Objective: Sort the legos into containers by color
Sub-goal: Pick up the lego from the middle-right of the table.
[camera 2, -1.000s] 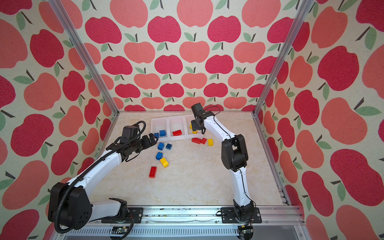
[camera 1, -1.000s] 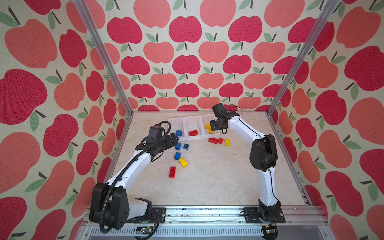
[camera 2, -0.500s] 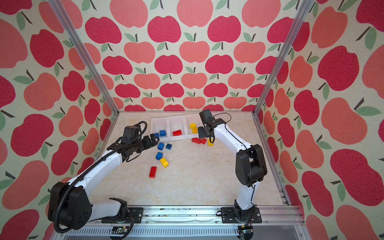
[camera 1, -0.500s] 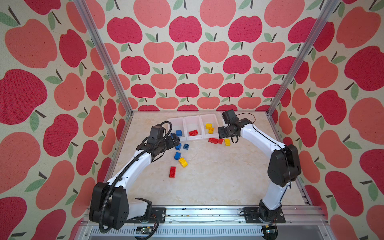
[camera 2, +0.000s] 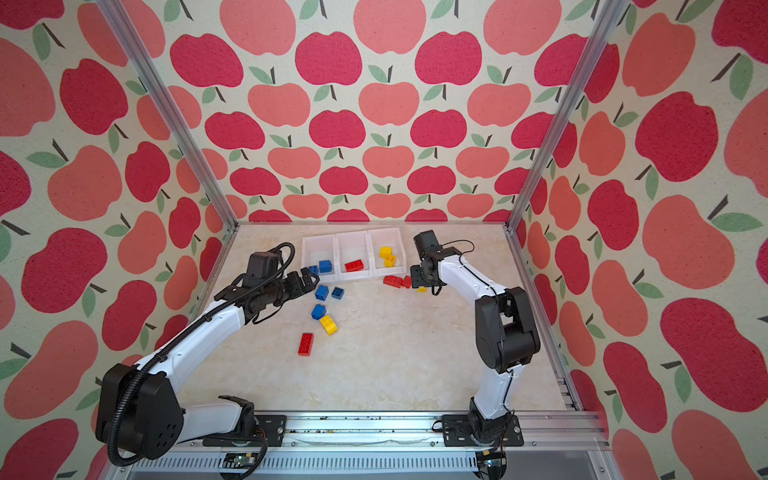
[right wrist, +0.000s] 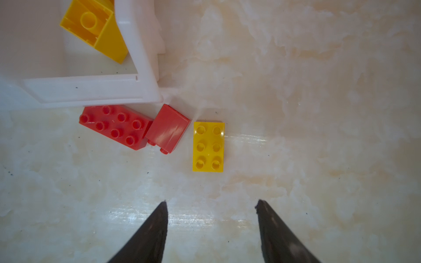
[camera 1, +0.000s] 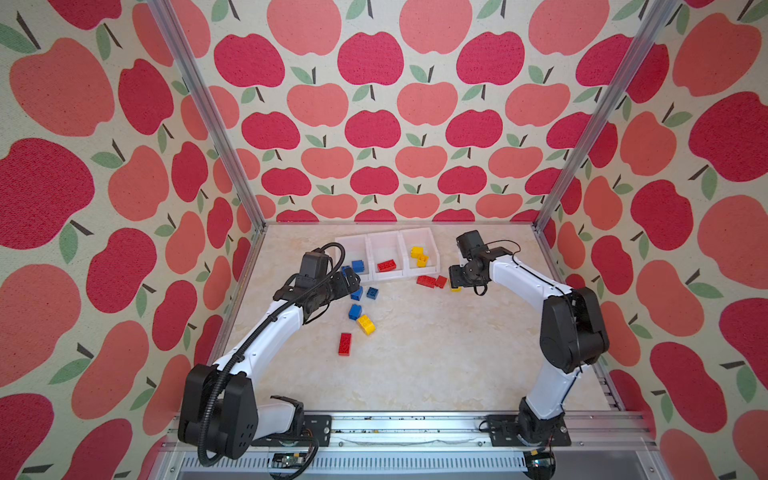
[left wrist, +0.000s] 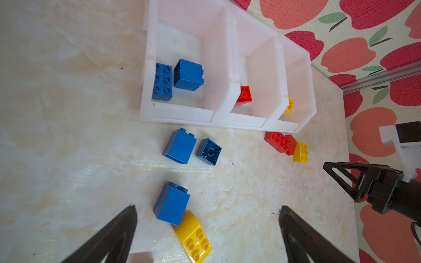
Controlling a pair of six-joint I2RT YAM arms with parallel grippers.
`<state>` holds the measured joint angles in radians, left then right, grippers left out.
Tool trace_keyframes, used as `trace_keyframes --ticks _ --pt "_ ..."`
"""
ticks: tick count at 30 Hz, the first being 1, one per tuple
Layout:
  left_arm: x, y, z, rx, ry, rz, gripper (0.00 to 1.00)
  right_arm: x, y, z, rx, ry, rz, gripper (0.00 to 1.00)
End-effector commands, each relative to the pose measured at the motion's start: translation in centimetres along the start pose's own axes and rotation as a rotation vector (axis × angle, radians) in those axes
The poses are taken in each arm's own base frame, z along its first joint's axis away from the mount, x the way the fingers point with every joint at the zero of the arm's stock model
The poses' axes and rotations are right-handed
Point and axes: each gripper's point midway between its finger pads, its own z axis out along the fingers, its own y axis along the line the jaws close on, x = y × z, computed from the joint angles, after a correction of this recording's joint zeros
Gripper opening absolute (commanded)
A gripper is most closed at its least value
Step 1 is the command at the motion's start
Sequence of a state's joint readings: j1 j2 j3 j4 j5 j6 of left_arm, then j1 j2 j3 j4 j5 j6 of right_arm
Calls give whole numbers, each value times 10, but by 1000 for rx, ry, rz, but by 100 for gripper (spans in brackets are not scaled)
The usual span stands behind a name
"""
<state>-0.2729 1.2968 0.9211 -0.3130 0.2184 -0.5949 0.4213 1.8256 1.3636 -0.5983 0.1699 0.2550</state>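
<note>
A robot test cell in a lab: apple-printed walls, silver aluminium frame posts, cream marble-look worktop.

White links, black joints — left arm carries ribbed black conduit, right arm a thin wire.

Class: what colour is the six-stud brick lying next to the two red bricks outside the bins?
Yellow. The six-stud brick shows best in the right wrist view.

The space is enclosed by walls papered with red and pink apples, joined by silver metal posts. A pale, glossy marble-patterned floor is laid below, edged by a metal rail in front.
</note>
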Motion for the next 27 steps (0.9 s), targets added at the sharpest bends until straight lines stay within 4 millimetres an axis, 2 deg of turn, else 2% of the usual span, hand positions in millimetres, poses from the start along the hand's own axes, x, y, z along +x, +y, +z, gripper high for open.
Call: trace_keyframes --ticks 1,8,15,21,27 --pt "-5 -5 -2 3 -8 -12 99 3 -1 18 -7 29 1 64" --pt "-5 -5 -2 2 -7 -12 99 4 -7 40 -1 57 19 62" --pt "-5 -5 0 1 -7 -12 99 1 -3 54 -6 77 13 58" --pt "-6 -4 0 -1 -7 -14 99 -3 -2 58 -7 78 15 57" --pt "-7 -5 -1 1 -9 -13 99 -9 1 50 -23 52 35 58"
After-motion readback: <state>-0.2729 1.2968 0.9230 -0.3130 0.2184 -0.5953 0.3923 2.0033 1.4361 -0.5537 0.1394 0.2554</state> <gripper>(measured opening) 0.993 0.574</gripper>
